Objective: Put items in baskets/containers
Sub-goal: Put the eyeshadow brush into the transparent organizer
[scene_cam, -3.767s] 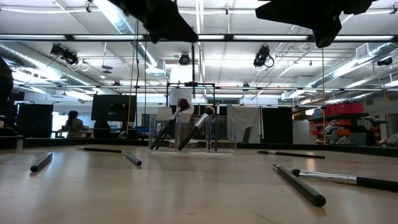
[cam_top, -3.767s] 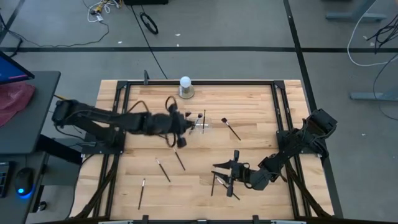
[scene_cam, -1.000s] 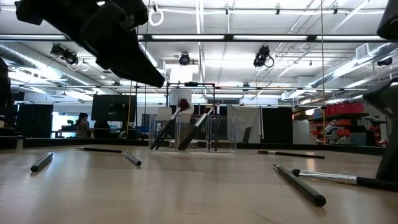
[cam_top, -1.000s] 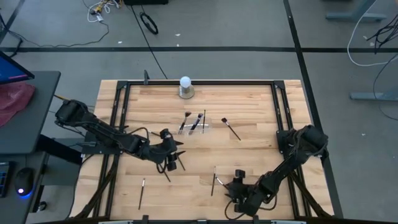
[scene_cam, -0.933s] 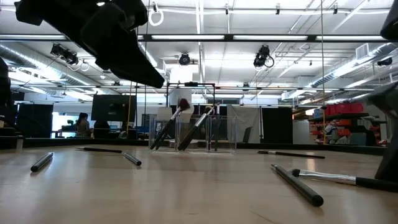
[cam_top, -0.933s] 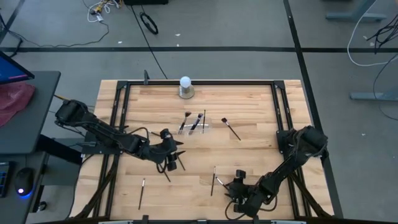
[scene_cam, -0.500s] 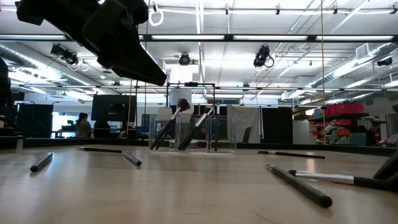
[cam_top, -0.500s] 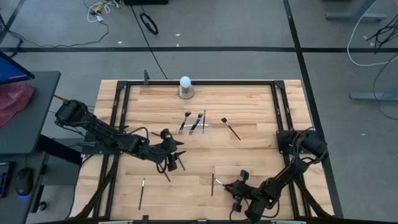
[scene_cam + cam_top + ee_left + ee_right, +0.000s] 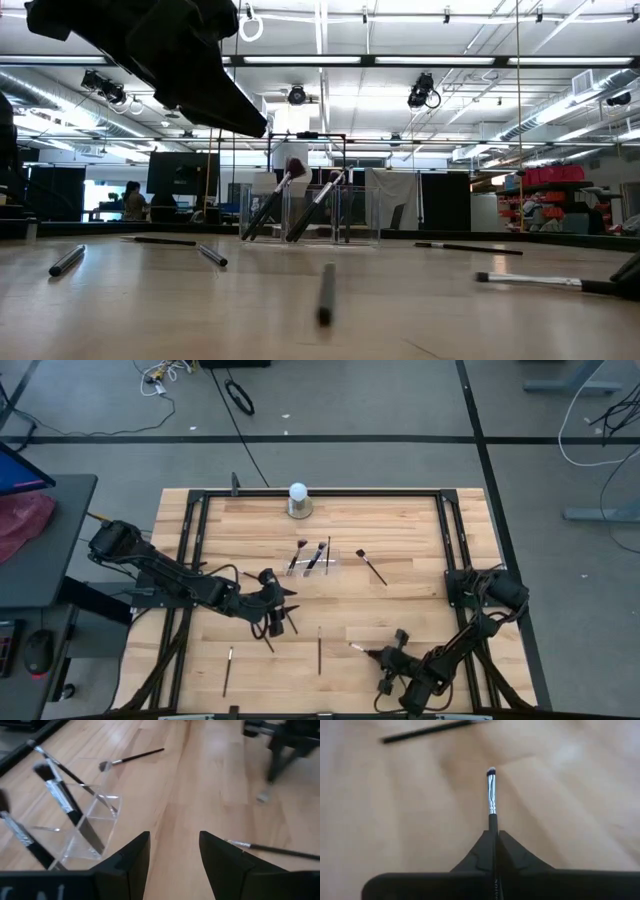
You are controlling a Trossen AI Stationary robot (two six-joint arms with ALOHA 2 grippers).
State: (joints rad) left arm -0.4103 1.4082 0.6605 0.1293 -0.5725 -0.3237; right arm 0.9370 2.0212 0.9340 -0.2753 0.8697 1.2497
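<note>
Two tools at work on the tabletop [image 9: 400, 540], with the clear holder [image 9: 318, 561] as reference. Right tool [image 9: 372, 654] is well toward the near edge from the holder and off to its right side; its fingers are clenched on a thin brush [image 9: 491, 795], handle pinched between the pads, silver ferrule and small dark tip sticking out past them. Left tool [image 9: 279, 622] hovers just near-left of the holder, fingers [image 9: 222, 857] parted with nothing between them; holder sits off to the left in its wrist view. Holder stands upright at mid-table and carries three brushes leaning at an angle [image 9: 278, 203]. One loose brush [image 9: 371, 567] lies just right of the holder. Another [image 9: 319, 649] lies between the holder and the near edge, pointing straight along that line. One more [image 9: 228, 670] lies far near-left of the holder, and a short one [image 9: 263, 634] rests under the left tool. White ball on a grey base [image 9: 298, 499] sits beyond the holder at the far edge.
</note>
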